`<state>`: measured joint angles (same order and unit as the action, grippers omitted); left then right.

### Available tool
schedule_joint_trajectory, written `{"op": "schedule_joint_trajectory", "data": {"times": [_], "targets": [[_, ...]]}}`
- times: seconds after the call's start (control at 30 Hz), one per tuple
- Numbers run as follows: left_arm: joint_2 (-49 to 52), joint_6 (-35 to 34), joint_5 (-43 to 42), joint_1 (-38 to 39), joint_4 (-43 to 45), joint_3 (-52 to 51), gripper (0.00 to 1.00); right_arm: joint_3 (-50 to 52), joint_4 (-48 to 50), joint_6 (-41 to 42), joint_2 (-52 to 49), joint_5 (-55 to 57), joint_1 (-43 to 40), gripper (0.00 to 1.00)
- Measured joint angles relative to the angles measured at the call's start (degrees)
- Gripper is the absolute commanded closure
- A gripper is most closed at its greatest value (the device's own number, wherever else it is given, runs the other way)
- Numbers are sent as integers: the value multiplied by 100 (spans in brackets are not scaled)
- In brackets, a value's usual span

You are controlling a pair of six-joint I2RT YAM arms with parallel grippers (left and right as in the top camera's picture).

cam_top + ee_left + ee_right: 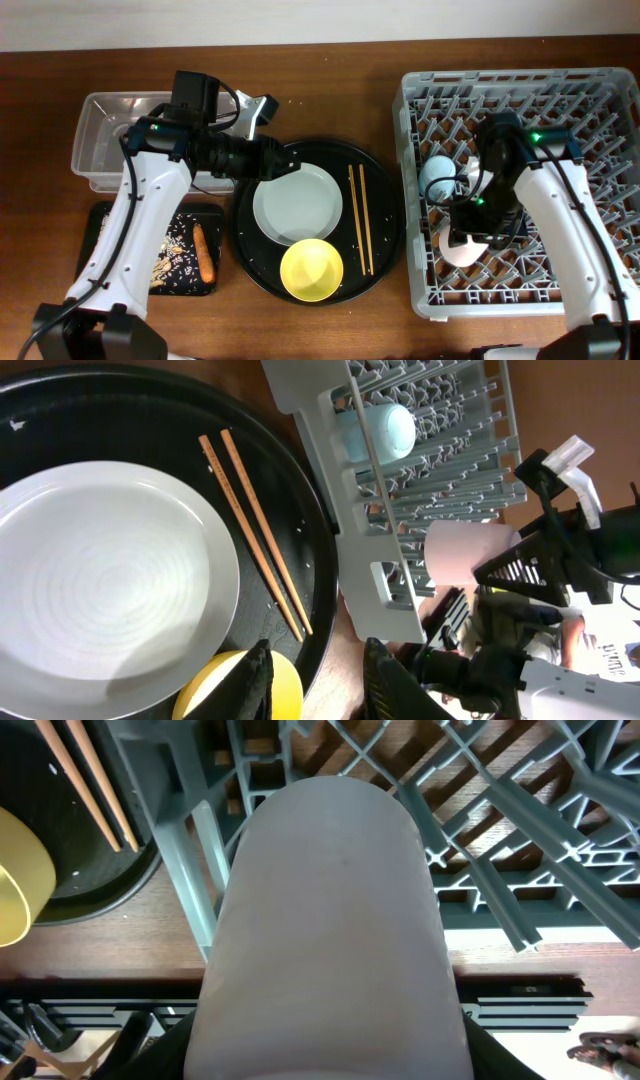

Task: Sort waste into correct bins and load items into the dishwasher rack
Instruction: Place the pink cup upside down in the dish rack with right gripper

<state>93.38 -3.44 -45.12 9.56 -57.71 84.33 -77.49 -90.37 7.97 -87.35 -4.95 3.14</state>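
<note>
Overhead, we saw the right end effector (pixel 470 232) down inside the dishwasher rack (pixel 590 120). Its wrist view showed the 2 fingers (pixel 150 1058) pressed against opposite sides of the pink cup (pixel 330 920), clamped on it. The cup was in the rack's near-left part, close to the wall that faced the round black tray (pixel 385 250); we could not tell whether it touched the pegs. The light blue cup (pixel 437 176) lay in the rack just beyond it, toward the far side, next to the right arm but not in its grasp. The left end effector (pixel 315 678) hovered over the round black tray with its fingers slightly apart, and in its wrist view the yellow bowl (pixel 215 695) showed partly behind 1 of them. From above, that end effector stood by the far-left rim of the pale round plate (pixel 297 205), which lay flat in the middle of the tray. The bowl sat upright on the tray against the plate's near rim. The 2 wooden chopsticks (pixel 358 220) lay side by side on the tray, just right of the plate and between it and the rack. At the far left of the bench (pixel 330 80) stood the clear plastic tub (pixel 100 150), partly covered by the left arm, so we could not make out what it held. Nearer to us was the shallow black tray (pixel 100 225). The orange carrot-like stick (pixel 204 252) lay in it beside the pale food scraps (pixel 172 258).
</note>
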Motion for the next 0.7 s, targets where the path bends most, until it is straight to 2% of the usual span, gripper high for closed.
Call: {"op": "schedule_joint_trajectory", "data": {"times": [0.2, 0.27, 0.3, 0.33, 0.37, 0.53, 0.57, 0.6, 0.67, 0.7], "targets": [[0, 2, 63, 0, -2, 0, 71, 435, 474, 24, 11, 2, 0, 44], [0, 2, 98, 0, -2, 0, 70, 435, 570, 37, 11, 0, 0, 30], [0, 2, 107, 0, 0, 0, 62, 435, 573, 61, 11, 4, 0, 23], [0, 2, 107, 0, -2, 0, 60, 435, 549, 81, 11, 4, 0, 13], [0, 0, 111, 0, -2, 0, 59, 435, 509, 98, 11, 7, 0, 9], [0, 0, 125, 0, -42, 0, 61, 435, 492, 7, 11, 22, 0, 7], [0, 0, 131, 0, -125, 0, 64, 422, 483, -79, 11, -17, 0, 2], [0, 2, 291, 22, -339, -2, 64, 343, 483, -208, 11, -160, 0, 2], [0, -181, 1480, 306, -1043, 0, 64, -33, 531, -439, 15, -579, 0, 2], [0, -437, 2439, 728, -1342, -33, 63, -138, 560, -520, 20, -763, 0, 2]]}}
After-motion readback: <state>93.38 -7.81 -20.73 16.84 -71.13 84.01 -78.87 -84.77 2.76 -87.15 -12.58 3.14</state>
